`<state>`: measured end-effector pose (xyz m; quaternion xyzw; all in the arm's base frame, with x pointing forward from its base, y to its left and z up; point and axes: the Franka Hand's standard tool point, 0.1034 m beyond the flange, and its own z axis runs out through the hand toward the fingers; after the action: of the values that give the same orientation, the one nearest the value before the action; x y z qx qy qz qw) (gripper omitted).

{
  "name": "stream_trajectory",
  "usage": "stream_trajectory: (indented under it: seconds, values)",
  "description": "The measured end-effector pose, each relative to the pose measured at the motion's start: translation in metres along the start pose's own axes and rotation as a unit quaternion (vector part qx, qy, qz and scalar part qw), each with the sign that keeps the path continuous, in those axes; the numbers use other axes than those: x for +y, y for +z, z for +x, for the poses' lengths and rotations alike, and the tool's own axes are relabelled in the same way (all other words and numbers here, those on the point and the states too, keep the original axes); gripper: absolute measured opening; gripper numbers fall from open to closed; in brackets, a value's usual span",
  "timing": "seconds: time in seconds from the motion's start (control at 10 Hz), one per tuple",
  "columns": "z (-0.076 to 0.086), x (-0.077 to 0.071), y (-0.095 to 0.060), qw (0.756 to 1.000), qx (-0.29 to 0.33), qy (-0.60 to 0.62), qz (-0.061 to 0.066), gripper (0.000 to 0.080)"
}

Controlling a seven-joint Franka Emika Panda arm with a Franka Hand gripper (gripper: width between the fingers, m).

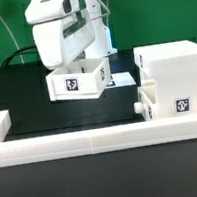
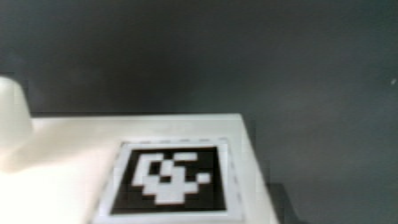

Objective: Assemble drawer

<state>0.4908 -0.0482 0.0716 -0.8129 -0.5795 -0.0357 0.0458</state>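
Holding one tray (image 1: 78,80) raised above the counter (image 1: 49,118), the claw (image 1: 66,62) appeared clamped on its rim, while the housing (image 1: 171,77) at the exterior view's right already carried one tray (image 1: 150,107), leaving the raised one to insert.

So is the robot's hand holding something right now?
Gripper: looks closed on a tray, holding it above the table; fingers hidden.

no readable text (only square tags (image 2: 173,181) on the drawer (image 1: 175,78)).
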Motion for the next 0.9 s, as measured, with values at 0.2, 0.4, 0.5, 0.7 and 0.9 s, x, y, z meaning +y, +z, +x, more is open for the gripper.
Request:
stream_trajectory:
  seconds: [0.2,0.4,0.5,0.7,0.9]
  values:
    - [0.017,0.012,0.001,1.0,-0.001,-0.028,-0.002,0.0042]
    - [0.014,0.011,0.003,1.0,-0.001,-0.03,0.0,0.0042]
    - [0.014,0.011,0.003,1.0,-0.001,-0.029,0.0,0.0042]
    - [0.01,0.012,0.008,0.994,-0.002,-0.114,0.0,0.0042]
    - [0.019,0.014,0.01,0.992,-0.002,-0.126,-0.001,0.0042]
